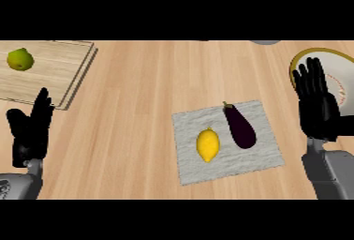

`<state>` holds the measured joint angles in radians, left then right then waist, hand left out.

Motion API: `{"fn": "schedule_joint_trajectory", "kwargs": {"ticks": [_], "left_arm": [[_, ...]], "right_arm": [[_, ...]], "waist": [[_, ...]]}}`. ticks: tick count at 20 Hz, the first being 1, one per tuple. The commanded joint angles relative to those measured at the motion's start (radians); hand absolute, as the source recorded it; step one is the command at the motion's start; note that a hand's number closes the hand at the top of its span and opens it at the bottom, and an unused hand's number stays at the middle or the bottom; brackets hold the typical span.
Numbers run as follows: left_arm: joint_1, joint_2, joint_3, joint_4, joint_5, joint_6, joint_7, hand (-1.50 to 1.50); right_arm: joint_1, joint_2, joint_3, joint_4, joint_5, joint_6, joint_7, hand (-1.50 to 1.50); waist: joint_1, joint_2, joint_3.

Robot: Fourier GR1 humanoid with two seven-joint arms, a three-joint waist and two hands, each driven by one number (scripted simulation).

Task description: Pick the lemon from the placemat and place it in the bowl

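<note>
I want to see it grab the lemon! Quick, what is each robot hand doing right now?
Left robot hand: open, fingers up, holding nothing, at the left edge.
Right robot hand: open, fingers up, holding nothing, in front of the bowl.

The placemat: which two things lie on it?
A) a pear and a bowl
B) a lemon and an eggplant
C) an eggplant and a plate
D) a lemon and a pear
B: the yellow lemon and the dark eggplant lie side by side on the grey placemat.
</note>
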<state>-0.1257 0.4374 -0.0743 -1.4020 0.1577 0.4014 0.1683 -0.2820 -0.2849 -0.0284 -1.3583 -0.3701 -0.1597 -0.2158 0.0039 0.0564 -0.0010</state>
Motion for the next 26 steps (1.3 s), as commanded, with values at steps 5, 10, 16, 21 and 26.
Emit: {"fn": "schedule_joint_trajectory", "kwargs": {"ticks": [5,10,16,21,26], "left_arm": [[-0.145,0.007,0.012,-0.1,0.038,-0.093,-0.111,0.0],[-0.119,-0.013,0.036,-0.112,0.091,-0.124,-0.146,0.0],[-0.094,0.008,0.093,-0.125,0.138,-0.174,-0.181,0.0],[-0.049,0.019,0.119,-0.117,0.147,-0.192,-0.201,0.0],[-0.059,0.051,0.15,-0.097,0.164,-0.222,-0.198,0.0]], "right_arm": [[-0.206,0.2,0.379,-0.093,0.11,0.085,0.108,-1.5],[-0.161,0.201,0.506,-0.098,0.561,-0.322,0.099,-1.5],[-0.055,0.273,0.817,-0.185,0.927,-0.458,0.321,-1.5],[-0.091,0.166,0.817,-0.316,1.167,-0.297,0.678,-1.5],[-0.133,0.112,0.812,-0.49,1.222,0.02,0.981,-1.5]], "waist": [[0.083,-0.066,-0.006],[0.006,-0.079,-0.008],[-0.019,-0.074,-0.003],[-0.043,-0.079,-0.004],[-0.057,-0.082,-0.005]]}}
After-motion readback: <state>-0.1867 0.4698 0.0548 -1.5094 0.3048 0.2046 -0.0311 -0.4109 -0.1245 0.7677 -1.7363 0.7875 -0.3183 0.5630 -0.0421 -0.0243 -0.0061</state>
